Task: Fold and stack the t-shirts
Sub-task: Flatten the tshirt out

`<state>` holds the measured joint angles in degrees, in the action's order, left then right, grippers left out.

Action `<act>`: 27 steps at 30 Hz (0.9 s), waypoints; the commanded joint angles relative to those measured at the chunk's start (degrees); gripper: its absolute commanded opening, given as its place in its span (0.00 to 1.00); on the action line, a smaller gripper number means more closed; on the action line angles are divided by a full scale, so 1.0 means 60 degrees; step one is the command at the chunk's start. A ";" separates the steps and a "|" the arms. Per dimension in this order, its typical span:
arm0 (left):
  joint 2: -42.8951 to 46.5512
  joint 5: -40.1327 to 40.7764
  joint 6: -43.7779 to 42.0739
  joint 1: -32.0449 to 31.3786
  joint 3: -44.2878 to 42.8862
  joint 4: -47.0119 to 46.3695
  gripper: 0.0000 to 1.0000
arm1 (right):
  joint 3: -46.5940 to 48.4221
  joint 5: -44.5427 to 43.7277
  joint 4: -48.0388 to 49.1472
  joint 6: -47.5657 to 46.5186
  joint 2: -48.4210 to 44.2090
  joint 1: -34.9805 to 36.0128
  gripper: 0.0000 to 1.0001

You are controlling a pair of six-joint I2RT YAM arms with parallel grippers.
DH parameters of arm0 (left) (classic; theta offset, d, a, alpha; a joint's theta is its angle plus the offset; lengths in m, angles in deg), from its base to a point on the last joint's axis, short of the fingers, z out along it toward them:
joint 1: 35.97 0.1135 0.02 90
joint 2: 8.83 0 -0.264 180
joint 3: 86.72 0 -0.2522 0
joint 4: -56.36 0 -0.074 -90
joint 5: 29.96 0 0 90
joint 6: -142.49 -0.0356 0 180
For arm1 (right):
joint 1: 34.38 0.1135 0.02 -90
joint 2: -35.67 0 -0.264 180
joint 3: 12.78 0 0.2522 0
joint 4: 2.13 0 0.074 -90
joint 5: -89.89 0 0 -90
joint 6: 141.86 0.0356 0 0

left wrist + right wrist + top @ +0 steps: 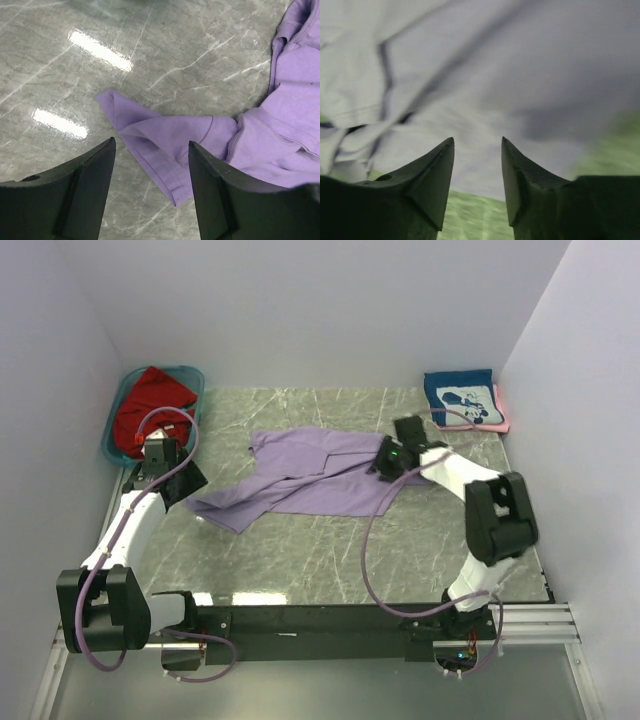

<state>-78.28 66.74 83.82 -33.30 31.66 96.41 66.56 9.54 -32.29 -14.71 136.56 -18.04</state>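
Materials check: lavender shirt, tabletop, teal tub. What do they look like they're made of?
Lavender shirt: soft knit cloth, matte; it creases and shows stitched hems. Tabletop: grey-green marble look, glossy, with white veins and lamp reflections; possibly a laminate print. Teal tub: likely rigid plastic, going by its smooth thin rim.

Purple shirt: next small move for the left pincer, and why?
Probably lower the left pincer and close on the sleeve: it is open, the sleeve lies between its fingers in the wrist view, and the purple shirt lies crumpled.
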 commanded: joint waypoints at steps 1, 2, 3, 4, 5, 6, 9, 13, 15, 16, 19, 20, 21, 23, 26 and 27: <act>0.0267 -0.0223 0.0066 0.0037 0.0066 -0.0323 0.65 | -0.1432 -0.0203 0.0448 0.0181 -0.1561 -0.1006 0.52; 0.0281 -0.0237 0.0066 0.0037 0.0051 -0.0323 0.66 | -0.1699 -0.0072 0.0536 0.0152 -0.1680 -0.1198 0.54; 0.0296 -0.0252 0.0066 0.0037 0.0080 -0.0323 0.66 | -0.1948 0.0133 0.0754 0.0137 -0.1783 -0.1359 0.54; 0.0296 -0.0267 0.0081 0.0037 0.0080 -0.0337 0.65 | -0.2400 0.0280 0.0872 0.0152 -0.1871 -0.1709 0.54; 0.0281 -0.0281 0.0066 0.0037 0.0080 -0.0338 0.66 | -0.2608 0.0542 0.0990 0.0152 -0.1887 -0.1843 0.54; 0.0296 -0.0253 0.0066 0.0023 0.0095 -0.0338 0.66 | -0.2798 0.0676 0.1252 0.0181 -0.1887 -0.1989 0.54; 0.0296 -0.0282 0.0066 0.0037 0.0095 -0.0323 0.66 | -0.3414 0.1276 0.1896 0.0356 -0.1712 -0.2385 0.54; 0.0281 -0.0282 0.0051 0.0037 0.0095 -0.0323 0.65 | -0.3679 0.1935 0.2689 0.0649 -0.1243 -0.2562 0.53; 0.0267 -0.0252 0.0051 0.0037 0.0095 -0.0323 0.65 | -0.3650 0.2155 0.2705 0.0723 -0.0951 -0.2562 0.53; 0.0281 -0.0252 0.0051 0.0037 0.0081 -0.0323 0.65 | -0.3665 0.2229 0.2995 0.0767 -0.0862 -0.2547 0.52; 0.0296 -0.0267 0.0051 0.0023 0.0095 -0.0323 0.65 | -0.3577 0.2507 0.3202 0.0826 -0.0452 -0.2504 0.48; 0.0267 -0.0281 0.0051 0.0037 0.0081 -0.0323 0.65 | -0.3562 0.2566 0.3232 0.0811 -0.0364 -0.2489 0.46; 0.0281 -0.0282 0.0051 0.0037 0.0095 -0.0323 0.65 | -0.3490 0.2552 0.3203 0.0782 -0.0276 -0.2387 0.42; 0.0267 -0.0311 0.0051 0.0037 0.0095 -0.0323 0.65 | -0.3387 0.2377 0.2927 0.0651 -0.0304 -0.2284 0.23; 0.0237 -0.0369 0.0037 0.0037 0.0095 -0.0323 0.65 | -0.2978 0.1748 0.2080 0.0329 -0.0641 -0.2094 0.01; 0.0223 -0.0427 0.0037 0.0037 0.0095 -0.0337 0.65 | -0.2570 0.1572 0.1756 0.0241 -0.0758 -0.1977 0.00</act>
<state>-78.28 65.45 83.80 -33.27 31.84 96.06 46.41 22.76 -16.29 -10.93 133.54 -31.59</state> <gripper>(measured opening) 0.651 0.028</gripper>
